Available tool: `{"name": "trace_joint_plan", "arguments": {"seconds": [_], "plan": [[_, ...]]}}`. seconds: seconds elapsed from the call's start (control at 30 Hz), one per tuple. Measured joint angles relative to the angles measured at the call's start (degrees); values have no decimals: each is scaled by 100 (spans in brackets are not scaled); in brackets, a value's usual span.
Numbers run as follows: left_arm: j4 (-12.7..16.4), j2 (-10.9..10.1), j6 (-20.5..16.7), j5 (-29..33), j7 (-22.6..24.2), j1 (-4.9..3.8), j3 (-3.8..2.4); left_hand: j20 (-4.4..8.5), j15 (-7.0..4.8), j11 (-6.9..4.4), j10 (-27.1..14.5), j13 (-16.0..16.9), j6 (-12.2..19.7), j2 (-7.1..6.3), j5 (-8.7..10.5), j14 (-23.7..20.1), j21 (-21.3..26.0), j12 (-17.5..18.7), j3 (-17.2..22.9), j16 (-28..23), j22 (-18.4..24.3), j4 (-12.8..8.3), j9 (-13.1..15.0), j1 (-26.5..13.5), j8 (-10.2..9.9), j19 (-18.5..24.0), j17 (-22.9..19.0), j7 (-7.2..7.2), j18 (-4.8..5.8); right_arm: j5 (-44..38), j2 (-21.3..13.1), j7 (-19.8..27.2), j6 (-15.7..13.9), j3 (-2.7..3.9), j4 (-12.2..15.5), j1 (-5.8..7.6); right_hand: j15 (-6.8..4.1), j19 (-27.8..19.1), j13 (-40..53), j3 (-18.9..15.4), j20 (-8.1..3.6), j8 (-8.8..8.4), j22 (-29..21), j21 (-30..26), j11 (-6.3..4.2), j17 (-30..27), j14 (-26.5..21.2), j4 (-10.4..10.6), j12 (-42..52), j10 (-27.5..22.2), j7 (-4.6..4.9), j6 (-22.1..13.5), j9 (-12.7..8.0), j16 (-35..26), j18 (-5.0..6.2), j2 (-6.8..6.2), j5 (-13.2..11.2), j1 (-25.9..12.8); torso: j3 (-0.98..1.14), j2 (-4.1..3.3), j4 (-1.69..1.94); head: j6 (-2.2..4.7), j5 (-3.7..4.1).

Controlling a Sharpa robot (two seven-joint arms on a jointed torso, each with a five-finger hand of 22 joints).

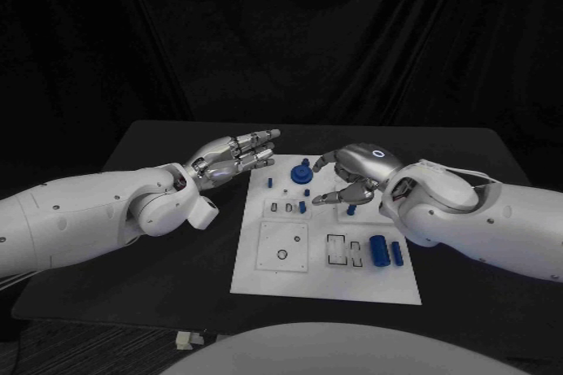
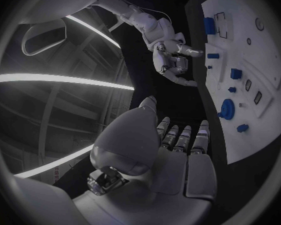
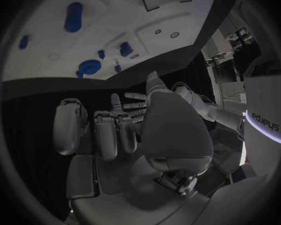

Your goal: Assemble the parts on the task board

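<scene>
Here I see the task board, a flat white plate lying in the middle of the black table, and I place everything from it. At its near end sits a raised square panel with a small ring, and beside that two rectangular slots and a fat blue cylinder lying beside a slimmer blue bar. Further up the board, the right hand hovers over the far right part, silver fingers loosely curled and apart, gripping nothing that I can make out. Just beside it stands a round blue disc with a knob, with small blue pegs near it. The left hand hangs over the table just off the board's far left corner, fingers stretched out flat and empty. My left wrist view shows those fingers side by side with the board beyond and the disc clear of them. My right wrist view shows its own fingers bent downward, apart from the disc on the board.
</scene>
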State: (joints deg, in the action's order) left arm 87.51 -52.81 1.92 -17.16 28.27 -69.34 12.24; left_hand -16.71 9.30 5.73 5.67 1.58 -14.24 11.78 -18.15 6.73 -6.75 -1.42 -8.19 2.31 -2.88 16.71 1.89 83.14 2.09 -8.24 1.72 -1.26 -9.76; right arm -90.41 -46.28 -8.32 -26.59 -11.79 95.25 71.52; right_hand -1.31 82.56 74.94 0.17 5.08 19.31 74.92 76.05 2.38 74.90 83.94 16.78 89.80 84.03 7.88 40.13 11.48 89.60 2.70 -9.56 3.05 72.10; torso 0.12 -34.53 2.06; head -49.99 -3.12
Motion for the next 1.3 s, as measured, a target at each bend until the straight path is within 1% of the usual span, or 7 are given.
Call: {"name": "trace_joint_plan", "arguments": {"seconds": [0.13, 0.27, 0.43, 0.57, 0.67, 0.87, 1.3], "plan": [[39, -40, -287, -46, 23, -82, 3, -9, 97, 329, 1564, 473, -480, -121, 464, 1373, -484, -428, -340, 449, -176, -4, 55, -177, 107, -715, 360, -223, -1, 60, -372, 150, -256, -5, 290, 258, 0, 107, 0, 151, 27, 251, 0, 242, 21, 0, 0, -10, 0, -21, -66, 449, 67, 0, 0, 257, 39, 132, 0, -1, 3, 0, 20], [-84, 4, -678, -520, -117, -411, 7, 62, 73, 607, 3785, 1253, -2404, -193, 1342, 3806, -1765, -1581, -872, 1762, -691, -26, 348, -820, 738, -2791, 1063, -796, 0, 126, -670, 370, -575, 0, 486, 564, 0, 129, 0, 183, 5, 397, -1, 550, 6, 0, 0, -10, 0, -6, -136, 715, 111, 0, 0, 511, 314, 44, 2, -4, -3, 0, 53], [-339, 305, -742, -1944, -1010, -943, -5, 696, -589, 37, 5463, 3086, -3102, -124, 1443, 5486, -3061, -4177, -997, 4266, -1370, -4, 538, -993, 1271, -4418, 2690, -877, 96, 191, -866, 564, -831, -2, 539, 700, 0, 150, -1, 183, -16, 419, -1, 668, -2, 0, 0, -11, 0, 2, -177, 766, 117, 0, 0, 650, 527, -80, -1, -4, -18, 0, 67], [-411, 585, -228, -3058, -2042, -1295, -15, 870, -755, -110, 6806, 5772, -3335, 5, 1151, 6774, -4799, -6418, -846, 6430, -3413, -39, 634, -715, 1560, -5415, 5532, -732, 282, 251, -835, 615, -847, -4, 463, 734, -22, 150, -1, 183, -16, 433, -1, 754, -23, 0, 22, -11, 0, -20, -172, 799, 116, 0, -1, 787, 728, -56, -3, 3, -30, 0, 66], [-429, 815, 395, -3670, -2859, -1482, -6, 952, -835, -173, 7399, 6852, -3541, 29, 1088, 7384, -6017, -7266, -757, 7351, -5108, -35, 709, -683, 1702, -6243, 6825, -647, 459, 294, -777, 612, -794, -4, 409, 745, -22, 140, -1, 183, -26, 433, -1, 816, -25, 0, 22, -11, 0, -18, -172, 799, 116, 1, -94, 824, 736, -94, -3, 14, -56, 0, 50], [-631, 1533, 1636, -4311, -4190, -1720, -11, 1056, -930, -163, 7688, 7162, -3913, 153, 1051, 7723, -7419, -7269, -757, 8246, -7115, -35, 871, -1133, 1751, -7349, 7323, -515, 675, 356, -704, 565, -609, -4, 293, 751, -38, 129, -1, 183, -37, 433, -2, 840, -44, 0, 6, -11, 0, 1, -172, 798, 97, 1, -94, 871, 885, -78, 3, 44, -145, 0, -60], [-1282, 2597, 2985, -3813, -6095, -1785, -9, 1118, -1045, -380, 7819, 7230, -4314, 107, 1118, 7733, -8270, -7291, -766, 8754, -7207, -77, 1018, -1667, 1433, -7576, 7323, -422, 853, 437, -552, 418, -281, -4, 194, 679, -38, 129, -2, 183, -36, 432, -2, 840, -44, 0, 6, -11, 0, 1, -172, 798, 85, 1, -92, 885, 995, -78, 125, 46, -329, 0, -287]]}}
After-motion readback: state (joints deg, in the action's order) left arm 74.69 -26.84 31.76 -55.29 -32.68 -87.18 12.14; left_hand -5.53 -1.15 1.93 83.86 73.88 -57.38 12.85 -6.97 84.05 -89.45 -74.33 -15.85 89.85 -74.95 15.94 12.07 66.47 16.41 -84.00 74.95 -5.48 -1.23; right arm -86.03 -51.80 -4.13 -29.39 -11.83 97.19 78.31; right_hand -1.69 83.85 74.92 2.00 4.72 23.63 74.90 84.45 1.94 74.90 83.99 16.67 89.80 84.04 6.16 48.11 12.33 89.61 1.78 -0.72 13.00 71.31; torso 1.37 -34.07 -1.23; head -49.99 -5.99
